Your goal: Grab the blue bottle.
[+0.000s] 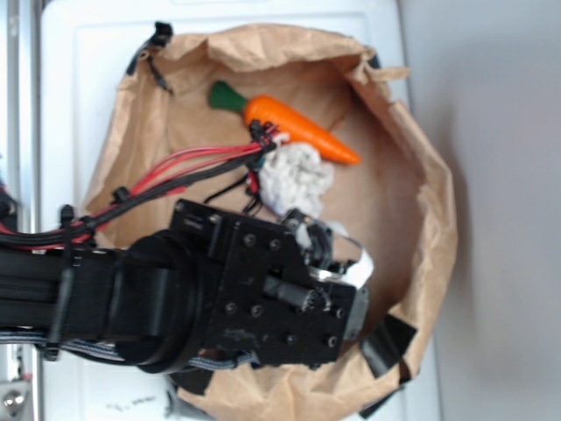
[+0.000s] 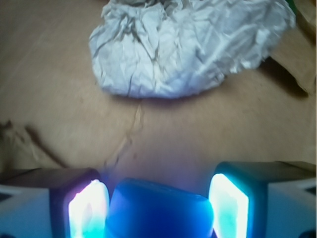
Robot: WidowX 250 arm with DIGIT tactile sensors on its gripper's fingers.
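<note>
The blue bottle (image 2: 158, 213) fills the bottom middle of the wrist view, lying on the brown paper floor. My gripper (image 2: 158, 198) has one glowing pad (image 2: 89, 210) against the bottle's left side and the other pad (image 2: 229, 208) against its right side, so it is shut on the bottle. In the exterior view the black arm and wrist (image 1: 263, 289) reach low into the bag and hide the bottle. Only a bit of the fingers (image 1: 337, 254) shows there.
A brown paper bag (image 1: 429, 202) with rolled-down walls surrounds the gripper. A crumpled white paper ball (image 2: 188, 44) (image 1: 298, 175) lies just ahead of the fingers. Beyond it rests an orange carrot (image 1: 298, 123) with a green top. The bag sits on a white surface (image 1: 79, 96).
</note>
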